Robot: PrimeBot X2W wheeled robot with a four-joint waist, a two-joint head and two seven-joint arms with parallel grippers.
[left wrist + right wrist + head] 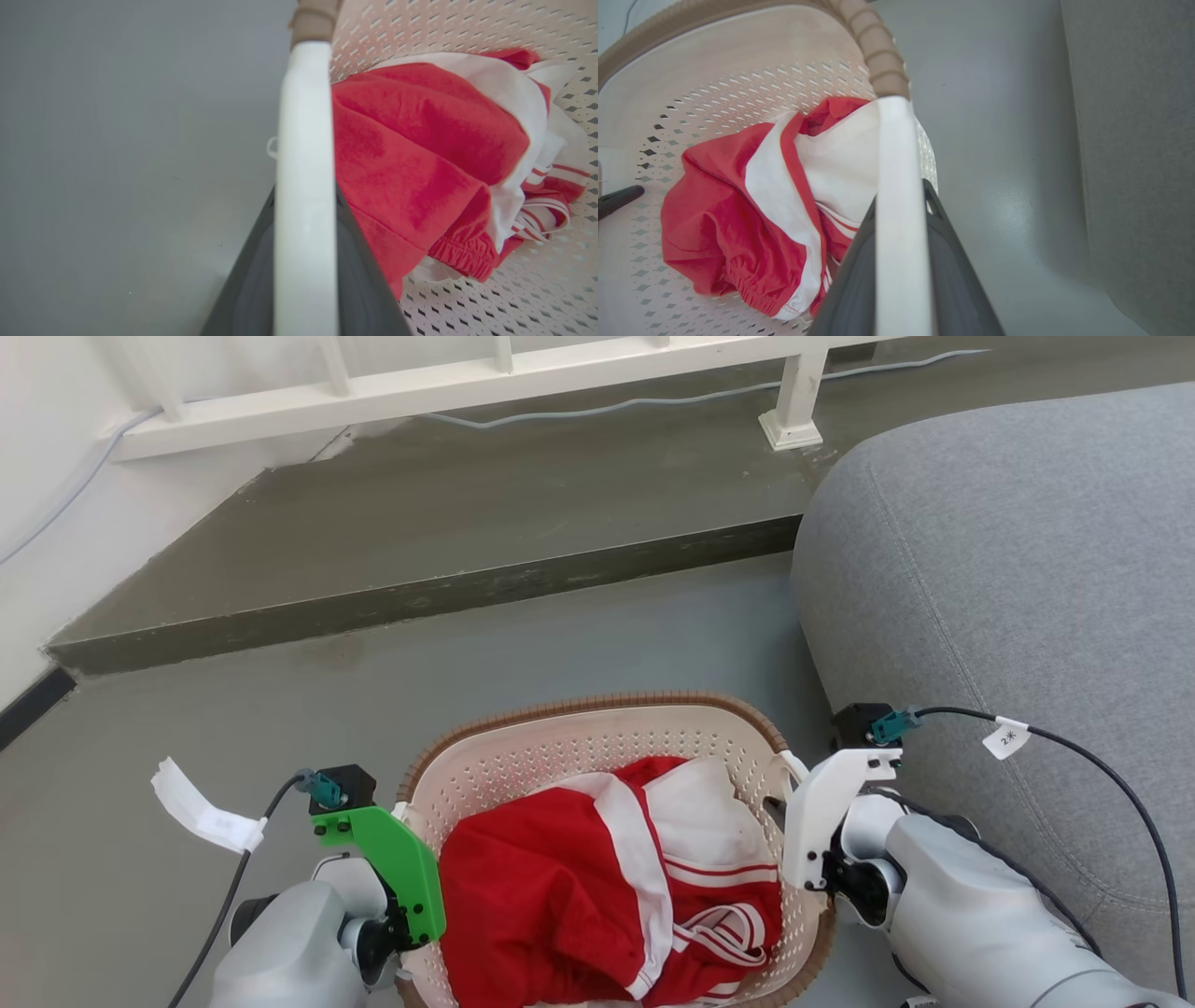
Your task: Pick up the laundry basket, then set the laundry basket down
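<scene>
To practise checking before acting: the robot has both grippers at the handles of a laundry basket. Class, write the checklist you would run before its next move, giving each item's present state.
1. Left gripper shut on the left handle: ok, dark fingers flank the white bar.
2. Right gripper shut on the right handle: ok, same.
3. Red and white garment inside the laundry basket: ok in what shows.
4. Gap to the grey sofa: ok, floor shows between.
5. Basket base off the floor: cannot tell, base hidden.
</scene>
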